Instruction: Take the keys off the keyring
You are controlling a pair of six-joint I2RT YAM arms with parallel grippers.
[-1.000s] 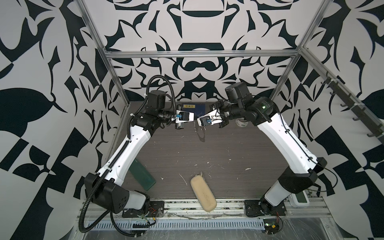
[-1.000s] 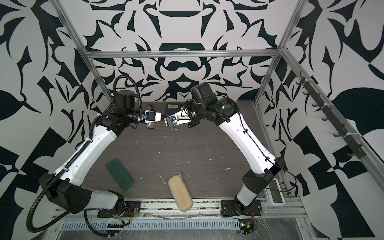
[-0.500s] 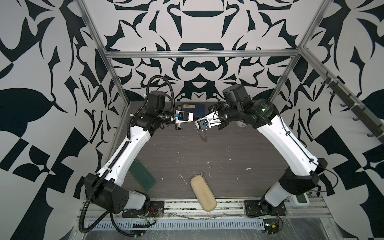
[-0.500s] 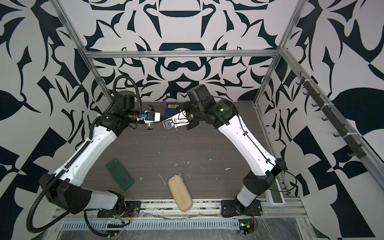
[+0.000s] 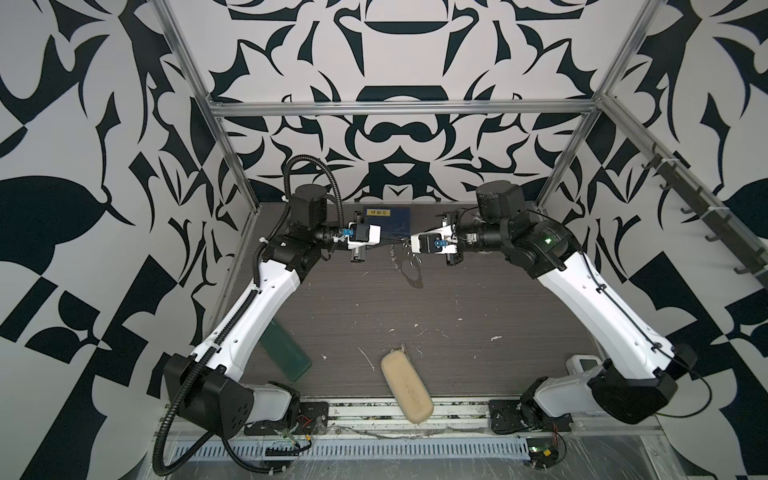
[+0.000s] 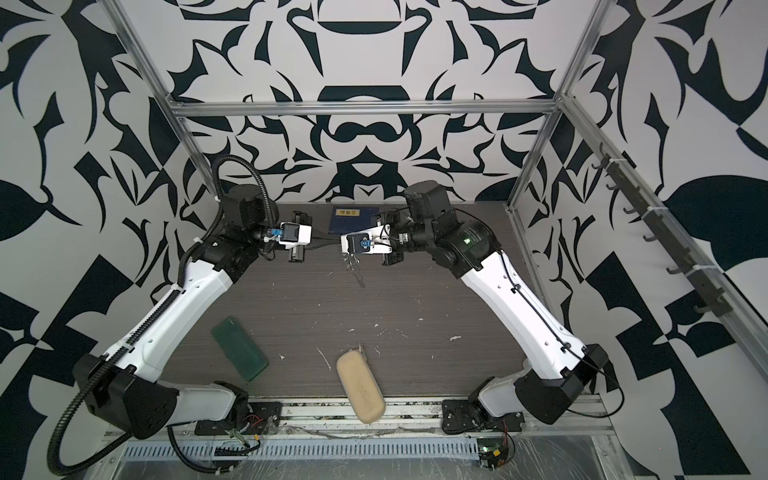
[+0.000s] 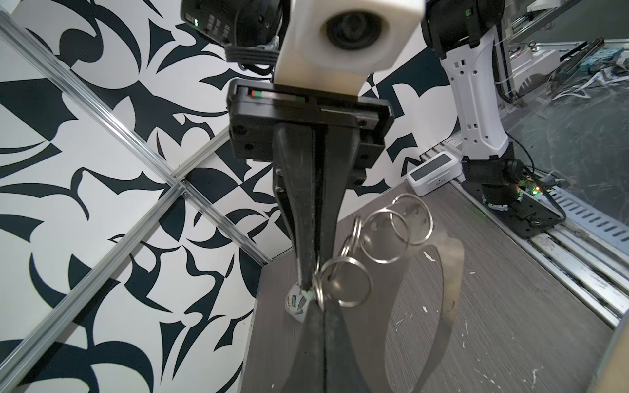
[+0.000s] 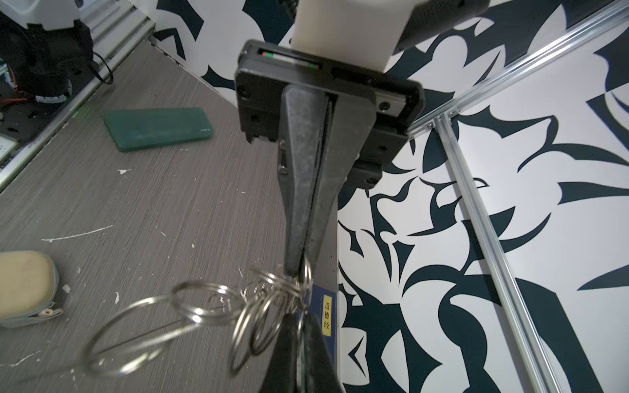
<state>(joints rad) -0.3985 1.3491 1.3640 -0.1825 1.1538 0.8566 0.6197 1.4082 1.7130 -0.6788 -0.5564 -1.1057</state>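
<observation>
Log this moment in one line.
left gripper: shut on silvery wire-ring keyring | right gripper: shut on same keyring | keyring: hangs between grippers above grey wood-grain table

Bright even light, soft close-up blur.

Robot lab cell, patterned walls (image 5: 415, 62), aluminium frame (image 5: 399, 109)

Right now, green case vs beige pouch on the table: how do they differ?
The green case is dark, flat and rectangular; the beige pouch is pale, rounded and padded-looking. The green case lies wholly on the table by the left arm; the beige pouch sits front-centre, its end overhanging the table's front edge. Both lie flat, unheld.
</observation>
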